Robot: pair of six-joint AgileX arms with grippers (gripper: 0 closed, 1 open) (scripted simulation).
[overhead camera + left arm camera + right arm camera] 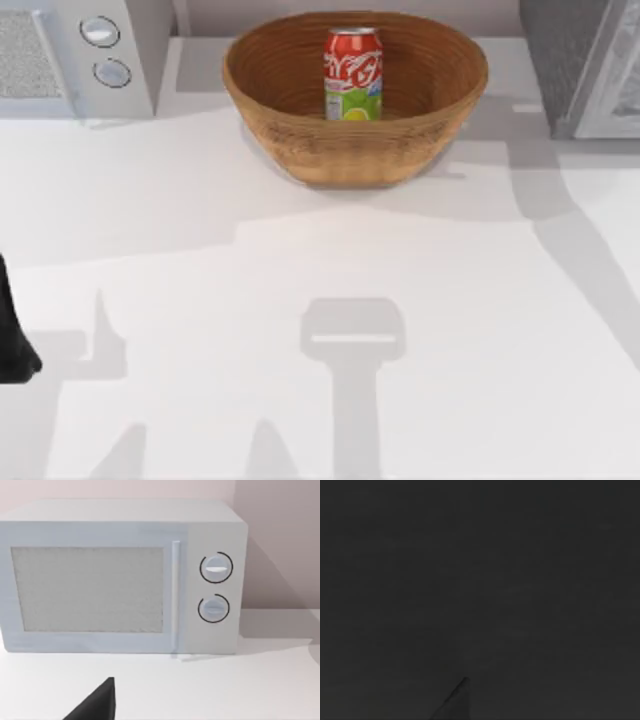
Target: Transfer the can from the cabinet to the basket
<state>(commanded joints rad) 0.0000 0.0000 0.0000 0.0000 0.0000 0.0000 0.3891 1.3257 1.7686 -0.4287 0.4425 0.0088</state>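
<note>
The red can (352,74) with its green lower band stands upright inside the brown wicker basket (300,140) at the back middle of the table. A corner of the dark grey speckled cabinet (560,60) with its pale framed door (620,80) shows at the back right. My left gripper (15,345) is parked at the table's left edge, far from the basket and holding nothing that I can see. The right wrist view is dark.
A white microwave (80,50) with two round knobs (216,568) stands at the back left, facing the left wrist camera. White tabletop (330,300) stretches from the basket to the front edge, with arm shadows across it.
</note>
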